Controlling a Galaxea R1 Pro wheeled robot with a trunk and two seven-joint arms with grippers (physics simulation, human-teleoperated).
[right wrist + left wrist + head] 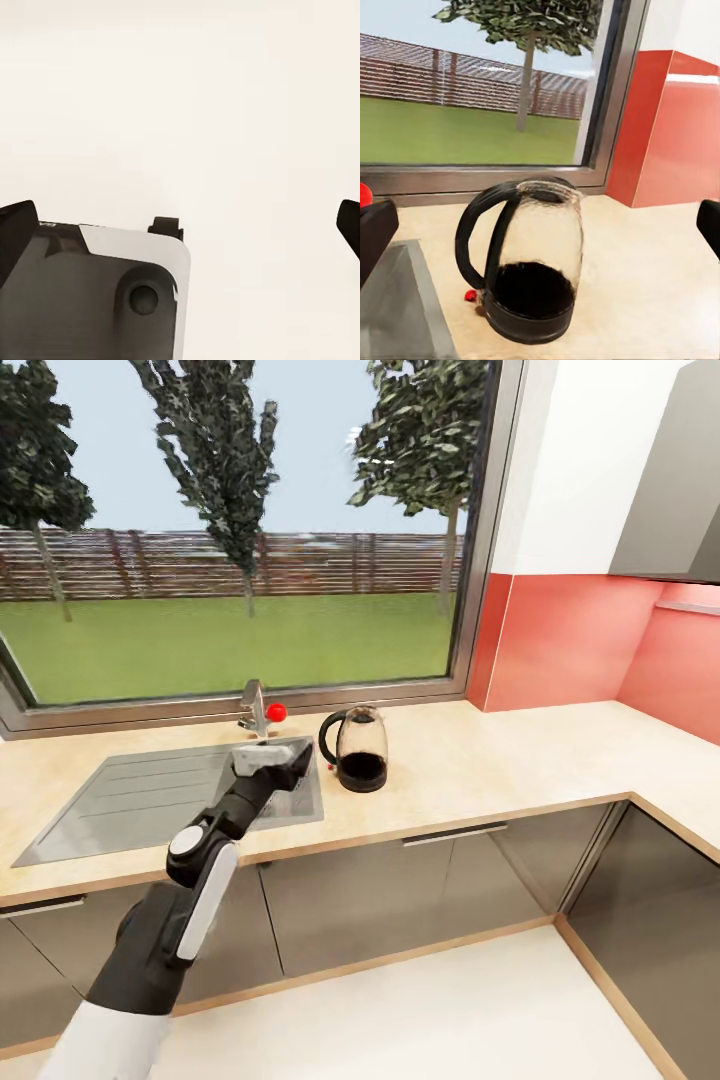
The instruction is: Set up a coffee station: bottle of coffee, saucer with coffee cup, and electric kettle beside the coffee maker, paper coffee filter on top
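Note:
The electric kettle (360, 750), clear glass with a black base and loop handle, stands upright on the kitchen countertop (500, 760) just right of the sink. My left gripper (298, 765) hovers over the sink's right edge, a short way from the kettle's handle. In the left wrist view the kettle (532, 262) sits ahead between the widely spread fingertips (375, 232), so the left gripper (540, 229) is open and empty. My right gripper (184, 225) is open over pale floor, holding nothing. The coffee maker, bottle of coffee, filter, saucer, coffee cup and kitchen shelf are out of view.
A steel sink (150, 800) with a drainboard lies left of the kettle, and a faucet (255, 710) with a red knob stands behind it. A large window backs the counter. The worktop turns a corner at the right under a red backsplash (570, 640).

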